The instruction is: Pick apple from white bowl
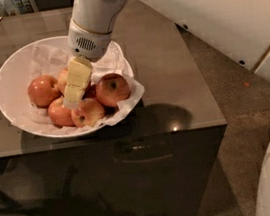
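round red-orange apple (112, 89) with dark stem hollow, kept from rolling by wide white paper-lined bowl (5, 81). pale two-finger gripper (73, 98) tilted down near it, reaching in. cannot tell its grip state.

The gripper (74, 98) reaches down into the paper-lined white bowl (8, 68) on a brown table (169, 69), among red-orange apples (43, 90). The apple (112, 89) with a dark mark lies just beside it.

My gripper (74, 98) hangs low in the bowl (8, 73), apples (43, 90) crowding left, right and front; the bowl's rear is open.
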{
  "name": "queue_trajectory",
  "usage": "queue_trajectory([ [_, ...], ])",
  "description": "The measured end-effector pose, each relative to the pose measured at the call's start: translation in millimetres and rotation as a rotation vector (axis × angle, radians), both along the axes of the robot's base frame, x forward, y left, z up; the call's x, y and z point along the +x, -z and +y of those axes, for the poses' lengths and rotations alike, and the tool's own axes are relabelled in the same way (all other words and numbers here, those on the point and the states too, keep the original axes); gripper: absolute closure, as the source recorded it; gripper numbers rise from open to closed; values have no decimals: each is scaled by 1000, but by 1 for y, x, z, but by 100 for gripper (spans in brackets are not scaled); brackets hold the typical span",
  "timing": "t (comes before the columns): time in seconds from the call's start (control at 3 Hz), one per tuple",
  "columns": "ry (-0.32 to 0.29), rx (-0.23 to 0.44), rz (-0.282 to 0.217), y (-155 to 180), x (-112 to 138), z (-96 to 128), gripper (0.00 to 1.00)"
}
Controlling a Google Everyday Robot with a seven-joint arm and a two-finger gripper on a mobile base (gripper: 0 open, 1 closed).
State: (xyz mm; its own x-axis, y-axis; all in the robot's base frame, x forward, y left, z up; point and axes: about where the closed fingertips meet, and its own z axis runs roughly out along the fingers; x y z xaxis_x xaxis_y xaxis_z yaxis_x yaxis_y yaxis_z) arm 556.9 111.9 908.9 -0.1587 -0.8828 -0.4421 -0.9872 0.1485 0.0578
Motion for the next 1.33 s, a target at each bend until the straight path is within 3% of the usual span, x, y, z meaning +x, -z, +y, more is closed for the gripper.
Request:
queue_trajectory([
  [1.33, 0, 0, 0, 0, 0, 0, 88],
])
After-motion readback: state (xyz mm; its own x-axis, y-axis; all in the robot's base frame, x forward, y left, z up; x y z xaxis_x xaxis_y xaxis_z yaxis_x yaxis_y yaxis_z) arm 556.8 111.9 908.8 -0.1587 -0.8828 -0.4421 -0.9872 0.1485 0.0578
